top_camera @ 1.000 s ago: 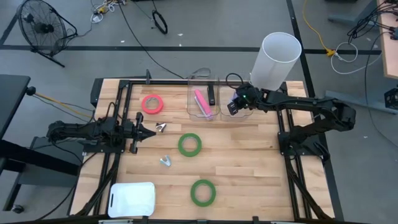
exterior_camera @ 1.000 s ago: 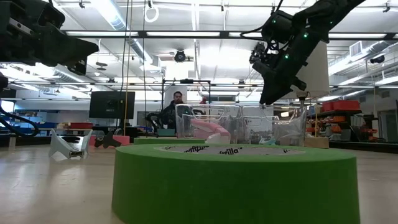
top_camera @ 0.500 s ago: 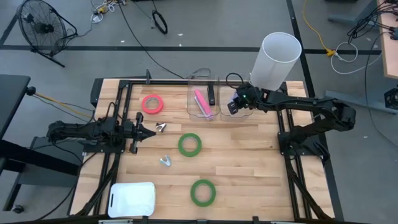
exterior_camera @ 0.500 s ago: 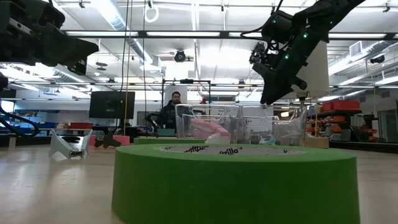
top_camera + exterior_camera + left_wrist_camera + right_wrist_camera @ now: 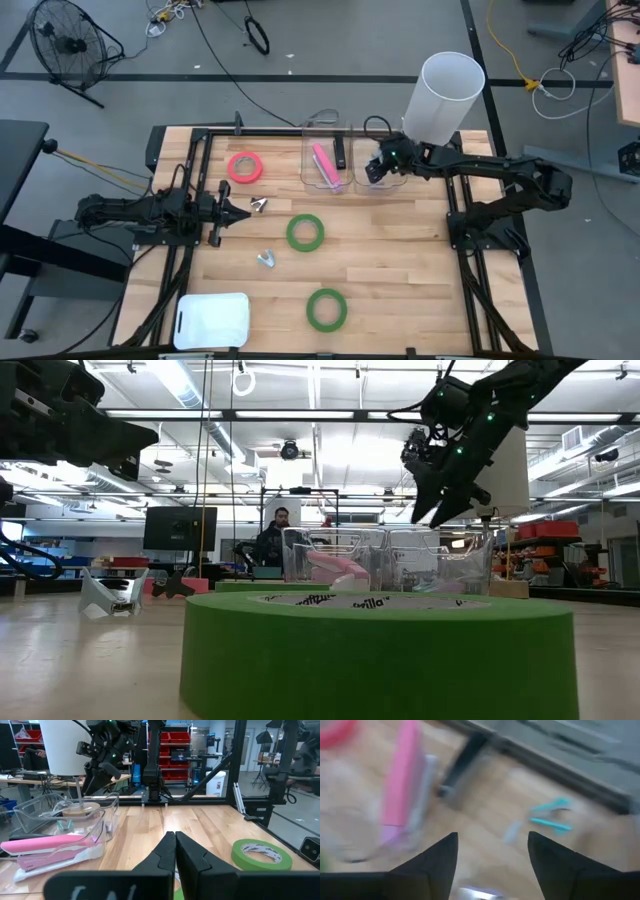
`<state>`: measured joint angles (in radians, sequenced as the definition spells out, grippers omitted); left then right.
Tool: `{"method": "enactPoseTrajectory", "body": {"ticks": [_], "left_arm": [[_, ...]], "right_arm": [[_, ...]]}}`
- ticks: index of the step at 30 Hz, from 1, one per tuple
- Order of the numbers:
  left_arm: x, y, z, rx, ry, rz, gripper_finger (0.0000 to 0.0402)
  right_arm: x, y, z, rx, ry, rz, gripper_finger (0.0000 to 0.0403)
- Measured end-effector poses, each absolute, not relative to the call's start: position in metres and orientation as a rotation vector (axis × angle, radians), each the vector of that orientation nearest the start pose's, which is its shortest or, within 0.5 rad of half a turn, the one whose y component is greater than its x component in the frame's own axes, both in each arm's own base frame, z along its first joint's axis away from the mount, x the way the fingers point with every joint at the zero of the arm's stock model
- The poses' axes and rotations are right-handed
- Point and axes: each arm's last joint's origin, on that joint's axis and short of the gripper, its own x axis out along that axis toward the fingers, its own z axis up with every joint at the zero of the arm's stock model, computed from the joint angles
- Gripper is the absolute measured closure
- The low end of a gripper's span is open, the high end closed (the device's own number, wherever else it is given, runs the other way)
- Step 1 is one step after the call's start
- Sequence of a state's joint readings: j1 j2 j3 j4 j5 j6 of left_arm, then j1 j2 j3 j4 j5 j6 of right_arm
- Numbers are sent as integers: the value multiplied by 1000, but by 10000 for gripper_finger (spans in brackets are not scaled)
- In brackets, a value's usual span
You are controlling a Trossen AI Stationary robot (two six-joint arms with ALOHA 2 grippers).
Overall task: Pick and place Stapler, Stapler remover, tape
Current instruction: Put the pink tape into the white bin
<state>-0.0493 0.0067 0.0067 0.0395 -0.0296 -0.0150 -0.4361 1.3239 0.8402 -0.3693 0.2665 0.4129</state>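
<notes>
- While the left gripper (image 5: 240, 208) hangs well above the table's (image 5: 400, 270) left side, its fingers (image 5: 170, 851) are pressed together, tips meeting, and hold nothing
- A small metal piece (image 5: 259, 205), perhaps a staple remover, sits well below those tips; they do not touch
- The right gripper (image 5: 372, 172) hangs above the right clear bin (image 5: 368, 182) at the table's far edge, fingers (image 5: 432, 865) spread wide with nothing between them
- In its wrist view the open gap looks down on the pink stapler (image 5: 402, 780) and a teal item (image 5: 547, 815), both blurred
- The stapler (image 5: 325, 164) lies in the left clear bin (image 5: 312, 150), which stands just beside the right one
- The pink-red tape (image 5: 244, 166) lies flat near the far left, left of the bins
- One green tape (image 5: 305, 232) lies near the table's middle, the other (image 5: 326, 309) nearer the front edge, well apart from both grippers
- A second metal piece (image 5: 266, 259) rests between the left gripper and the front tape
- A white tray (image 5: 211, 320) sits at the front left corner
- A white cylinder (image 5: 443, 98) stands behind the right arm
- A person (image 5: 273, 538) sits in the room beyond
</notes>
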Motion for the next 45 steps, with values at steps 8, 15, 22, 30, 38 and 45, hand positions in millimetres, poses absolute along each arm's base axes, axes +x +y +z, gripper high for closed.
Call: {"method": "enactPoseTrajectory", "body": {"ticks": [8,15,22,30,38,45], "left_arm": [[97,-3,170,-98,-45,26,385],[97,9,176,-89,16,294,385],[102,26,197,-109,278,543,385],[130,48,224,-64,510,636,326],[155,78,224,-52,765,740,202],[164,108,200,-156,952,786,184]], "right_arm": [[258,-98,238,526,593,-471,183],[274,-66,246,465,512,-365,197],[282,-32,251,388,465,-314,202],[284,0,251,350,480,-234,202],[283,26,251,329,492,-151,202],[281,42,252,290,479,-173,202]]}}
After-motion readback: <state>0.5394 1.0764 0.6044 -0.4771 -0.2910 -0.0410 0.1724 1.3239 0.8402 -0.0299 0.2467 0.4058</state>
